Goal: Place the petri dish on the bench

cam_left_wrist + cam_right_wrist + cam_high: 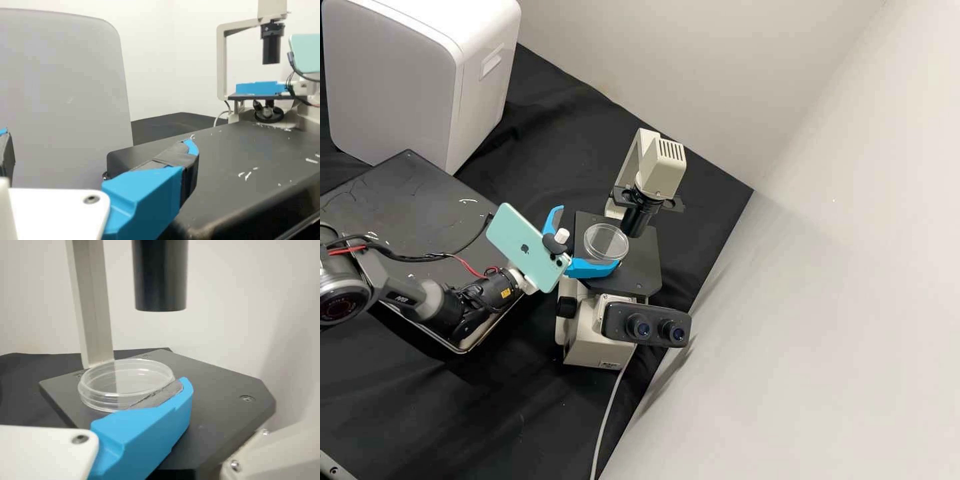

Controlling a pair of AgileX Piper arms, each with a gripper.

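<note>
At high-view centre, right gripper (588, 237) spread, one finger (145, 435) at the dish (607, 241) on the stage (641, 268). Left gripper (97, 141) likewise spread.

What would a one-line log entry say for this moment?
right gripper: open at petri dish | petri dish: on microscope stage | left gripper: open

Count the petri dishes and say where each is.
1. The petri dish sits on the microscope stage, under the black lens tube, beside a blue finger. None seems hidden.
</note>
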